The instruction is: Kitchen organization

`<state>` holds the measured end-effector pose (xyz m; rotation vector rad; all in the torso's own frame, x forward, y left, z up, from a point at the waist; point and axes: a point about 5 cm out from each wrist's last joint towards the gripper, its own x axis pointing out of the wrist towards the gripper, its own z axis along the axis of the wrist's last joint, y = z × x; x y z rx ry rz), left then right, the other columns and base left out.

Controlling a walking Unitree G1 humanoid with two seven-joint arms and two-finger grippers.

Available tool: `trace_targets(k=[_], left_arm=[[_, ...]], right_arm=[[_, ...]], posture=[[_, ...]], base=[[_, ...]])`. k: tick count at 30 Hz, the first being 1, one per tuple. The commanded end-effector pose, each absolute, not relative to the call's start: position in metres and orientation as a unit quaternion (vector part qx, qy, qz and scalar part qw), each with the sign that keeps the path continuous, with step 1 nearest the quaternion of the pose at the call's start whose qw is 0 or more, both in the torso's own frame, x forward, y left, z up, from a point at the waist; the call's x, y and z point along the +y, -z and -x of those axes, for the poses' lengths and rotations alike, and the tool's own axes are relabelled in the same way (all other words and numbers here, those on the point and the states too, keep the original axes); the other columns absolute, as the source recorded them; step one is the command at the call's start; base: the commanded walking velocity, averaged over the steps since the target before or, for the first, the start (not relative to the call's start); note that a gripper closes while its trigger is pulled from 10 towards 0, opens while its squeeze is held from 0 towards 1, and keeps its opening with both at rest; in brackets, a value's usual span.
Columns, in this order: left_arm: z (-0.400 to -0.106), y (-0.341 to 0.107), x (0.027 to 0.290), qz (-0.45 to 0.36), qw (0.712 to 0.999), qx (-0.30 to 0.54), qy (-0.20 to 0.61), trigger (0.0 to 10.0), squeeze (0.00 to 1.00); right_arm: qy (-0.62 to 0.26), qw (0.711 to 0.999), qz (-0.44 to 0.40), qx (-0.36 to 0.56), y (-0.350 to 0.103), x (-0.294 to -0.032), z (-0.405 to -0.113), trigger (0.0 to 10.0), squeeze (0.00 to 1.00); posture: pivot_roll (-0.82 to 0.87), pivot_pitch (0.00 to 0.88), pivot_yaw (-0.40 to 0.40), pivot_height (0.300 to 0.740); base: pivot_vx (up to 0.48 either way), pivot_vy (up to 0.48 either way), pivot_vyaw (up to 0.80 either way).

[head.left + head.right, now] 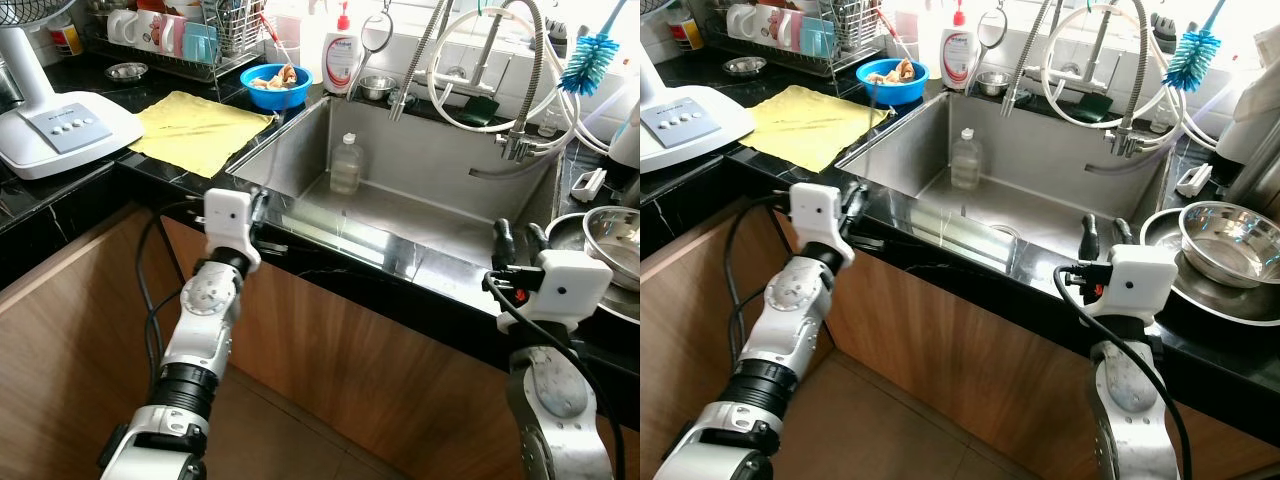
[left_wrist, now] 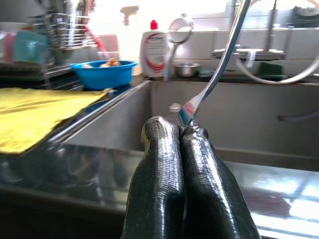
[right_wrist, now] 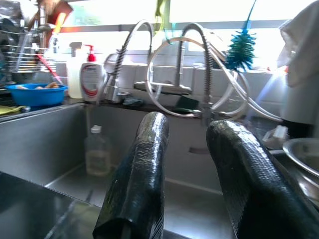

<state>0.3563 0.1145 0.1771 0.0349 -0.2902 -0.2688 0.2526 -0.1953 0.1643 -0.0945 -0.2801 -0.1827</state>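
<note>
One bottle in sink, two steel bowls.

Left gripper lower centre of its wrist view, fingers pressed together. Right gripper lower centre of its own, fingers apart.

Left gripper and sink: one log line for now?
left gripper: shut on fork | right gripper: open, at sink edge | bottle in sink

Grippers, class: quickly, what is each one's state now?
Left gripper: shut on a metal utensil's head.
Right gripper: open, holding nothing.
</note>
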Motion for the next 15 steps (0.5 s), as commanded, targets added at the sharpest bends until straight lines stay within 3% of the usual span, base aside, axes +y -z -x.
trace_targets(k=[1, 9, 15], left_arm=[[-0.36, -0.187, 0.113, -0.024, 0.977, -0.16, 0.138, 10.0, 0.0], [-0.353, -0.179, 0.109, -0.026, 0.976, -0.157, 0.15, 10.0, 0.0], [-0.352, -0.176, 0.104, -0.016, 0.976, -0.154, 0.155, 10.0, 0.0]], right_arm=[[0.102, 0.983, 0.05, -0.144, -0.167, -0.195, -0.251, 10.0, 0.0], [0.093, 0.987, 0.038, -0.122, -0.159, -0.182, -0.255, 10.0, 0.0], [0.104, 0.987, 0.044, -0.112, -0.157, -0.186, -0.249, 10.0, 0.0]], posture=[[0.0, 0.0, -0.012, 0.719], [0.01, 0.0, -0.031, 0.719], [0.0, 0.0, -0.036, 0.719]], base=[[0.0, 0.0, 0.0], [0.0, 0.0, 0.0], [0.0, 0.0, -0.63]])
